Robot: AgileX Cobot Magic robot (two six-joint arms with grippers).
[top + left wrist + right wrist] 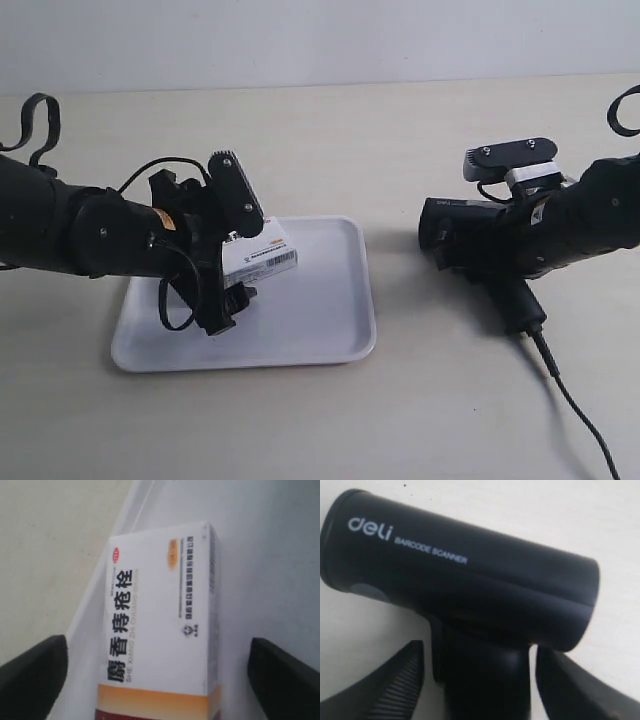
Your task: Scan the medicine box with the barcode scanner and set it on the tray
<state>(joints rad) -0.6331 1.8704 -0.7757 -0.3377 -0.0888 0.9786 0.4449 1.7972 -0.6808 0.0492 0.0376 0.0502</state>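
Note:
The medicine box [264, 254] [160, 615] is a white carton with an orange and dark red band. It sits on the white tray [320, 325] [265, 550], near the middle of the tray's far edge. My left gripper [232, 258] [157, 680] is open around the box, with tray showing on both sides between it and the fingers [32, 677]. The black barcode scanner [455, 228] [465, 575] lies on the table at the exterior view's right. My right gripper [492, 272] [480, 685] straddles its handle and is open, with thin gaps beside both fingers [390, 690].
The scanner's black cable [572, 402] trails across the table toward the front right edge. The light table [400, 130] stretches between the tray and the scanner. Cable loops hang off both arms at the outer edges of the exterior view.

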